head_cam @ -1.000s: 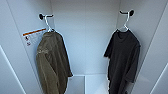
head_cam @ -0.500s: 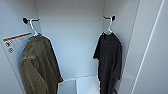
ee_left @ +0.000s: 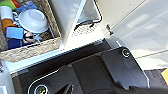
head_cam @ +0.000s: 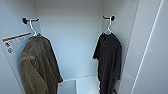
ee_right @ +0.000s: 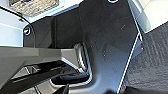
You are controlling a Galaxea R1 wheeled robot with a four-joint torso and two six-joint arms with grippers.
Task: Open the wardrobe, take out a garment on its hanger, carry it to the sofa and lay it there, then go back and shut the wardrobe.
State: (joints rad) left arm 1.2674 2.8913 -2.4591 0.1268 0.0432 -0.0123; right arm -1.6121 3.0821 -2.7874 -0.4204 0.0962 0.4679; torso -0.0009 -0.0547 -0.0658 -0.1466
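Observation:
The wardrobe (head_cam: 72, 37) stands open in front of me in the head view, white inside. On its right wall a black hook (head_cam: 110, 18) carries the white hanger (head_cam: 109, 26) with the garment (head_cam: 108, 60), a black short-sleeved T-shirt hanging straight down. Nothing touches the T-shirt or its hanger. A white door panel (head_cam: 150, 50) stands at the right edge.
An olive-brown jacket (head_cam: 37, 67) hangs on a second white hanger (head_cam: 32, 27) from the left wall hook, beside an orange-striped label (head_cam: 13, 42). The left wrist view has a woven basket (ee_left: 30, 47) holding a white bowl (ee_left: 32, 20). Grey carpet (ee_right: 152, 57) lies below the right wrist.
The whole head picture has shifted left, so the camera has moved. Both garments hang as before.

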